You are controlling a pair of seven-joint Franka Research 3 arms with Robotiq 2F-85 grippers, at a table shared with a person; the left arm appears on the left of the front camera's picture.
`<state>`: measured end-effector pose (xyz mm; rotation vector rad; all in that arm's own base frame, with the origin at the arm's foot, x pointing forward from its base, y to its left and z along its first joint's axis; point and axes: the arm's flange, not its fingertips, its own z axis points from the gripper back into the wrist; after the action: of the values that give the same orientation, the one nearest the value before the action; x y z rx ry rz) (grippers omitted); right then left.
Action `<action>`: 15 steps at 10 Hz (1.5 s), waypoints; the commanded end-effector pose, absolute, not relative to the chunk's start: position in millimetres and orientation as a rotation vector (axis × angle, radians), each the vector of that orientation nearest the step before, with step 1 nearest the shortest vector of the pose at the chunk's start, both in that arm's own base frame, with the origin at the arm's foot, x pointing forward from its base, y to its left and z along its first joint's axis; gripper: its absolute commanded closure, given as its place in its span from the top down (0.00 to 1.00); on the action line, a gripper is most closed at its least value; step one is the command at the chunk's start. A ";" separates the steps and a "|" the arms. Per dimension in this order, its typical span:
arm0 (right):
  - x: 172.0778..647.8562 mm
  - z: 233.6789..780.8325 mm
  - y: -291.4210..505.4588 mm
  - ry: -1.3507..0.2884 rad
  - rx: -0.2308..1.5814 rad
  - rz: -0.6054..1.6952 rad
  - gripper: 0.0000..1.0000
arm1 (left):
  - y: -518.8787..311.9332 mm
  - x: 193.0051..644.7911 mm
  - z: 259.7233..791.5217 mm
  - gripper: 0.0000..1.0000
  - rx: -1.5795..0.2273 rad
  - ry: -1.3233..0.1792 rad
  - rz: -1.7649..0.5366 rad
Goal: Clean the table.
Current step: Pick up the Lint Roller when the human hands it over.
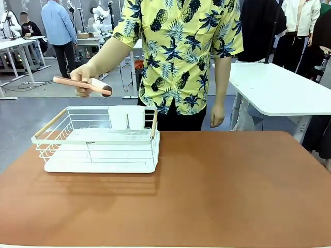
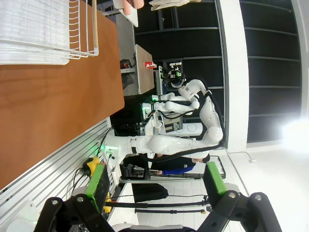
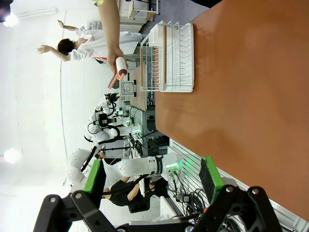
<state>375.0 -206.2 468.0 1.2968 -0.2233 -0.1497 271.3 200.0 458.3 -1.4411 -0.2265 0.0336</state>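
Surface: terracotta table top (image 1: 217, 191), bare across its near half; it lies ahead of both grippers and off to one side, apart from their fingers.
Left gripper (image 2: 157, 183): fingers spread wide, green pads facing each other with nothing between them, touching nothing.
Left arm pose: the wrist is rolled, so the surface stands sideways at the upper left of its view. The gripper hangs clear of the top.
Right gripper (image 3: 153, 178): also spread wide, empty, touching nothing.
Right arm pose: the wrist is rolled the other way, with the surface at the upper right of its view. The gripper is clear of the top.
Dish rack (image 1: 98, 147): white wire with wooden handles, standing on the surface well beyond both grippers, toward the left gripper's side.
Cups (image 1: 126, 118): two white ones at the rack's far side.
Person's hand (image 1: 80, 82): above and beyond the rack, gripping a pink-handled lint roller (image 1: 101, 89) held roughly level in the air.
Person's other hand (image 1: 217, 116): hanging by the far edge, holding nothing.
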 end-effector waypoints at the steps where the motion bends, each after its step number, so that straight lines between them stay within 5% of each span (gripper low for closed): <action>1: 374.5 469.3 -206.0 -0.227 1.305 -0.143 1.00 | 202.0 268.3 458.3 1.00 -1.445 -0.226 0.025; 11: 374.5 469.3 -206.0 -0.227 1.305 -0.143 1.00 | 200.0 271.3 458.3 1.00 -1.441 -0.227 0.034; 15: 374.5 469.3 -206.0 -0.227 1.305 -0.143 1.00 | 131.8 262.8 536.9 1.00 -1.310 -0.161 0.544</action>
<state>375.2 -206.0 467.7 1.2968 -0.2222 -0.1497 262.5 164.9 520.0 -1.3496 -0.1501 0.4211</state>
